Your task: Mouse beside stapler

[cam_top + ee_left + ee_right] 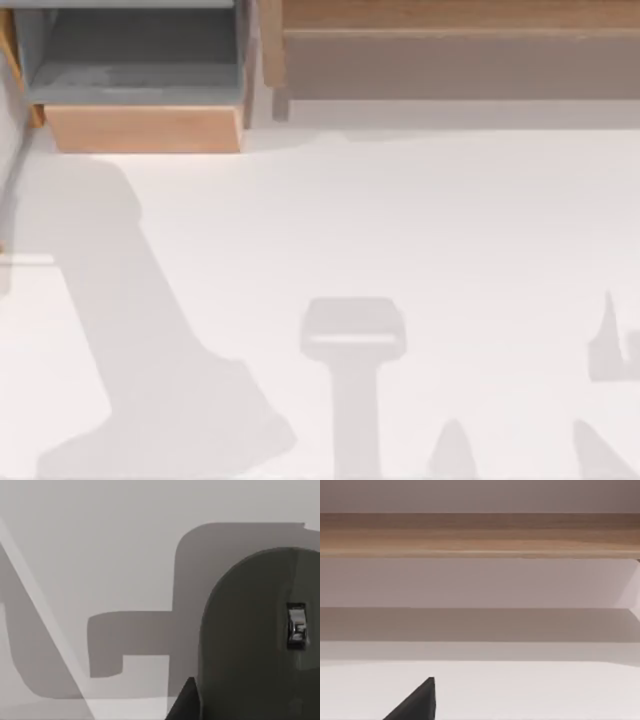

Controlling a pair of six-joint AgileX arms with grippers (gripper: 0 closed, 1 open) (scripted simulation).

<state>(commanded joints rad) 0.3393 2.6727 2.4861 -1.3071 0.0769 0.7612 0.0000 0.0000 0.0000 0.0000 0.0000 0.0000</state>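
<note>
Wooden drawer [145, 128] at the table's [400, 220] eleven o'clock stands open with a bare grey floor, a wooden shelf [450, 20] runs along twelve to one o'clock, and the dark mouse [260, 640] sits close under the left wrist camera; whether either arm's jaws are apart, I cannot tell.

White table [400, 220], wooden shelf [450, 15] behind

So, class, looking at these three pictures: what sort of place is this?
Probably a rendered desk or office workbench: a plain white table, a wooden drawer unit standing open at its back left, a wooden shelf along the back, and a dark computer mouse.
</note>
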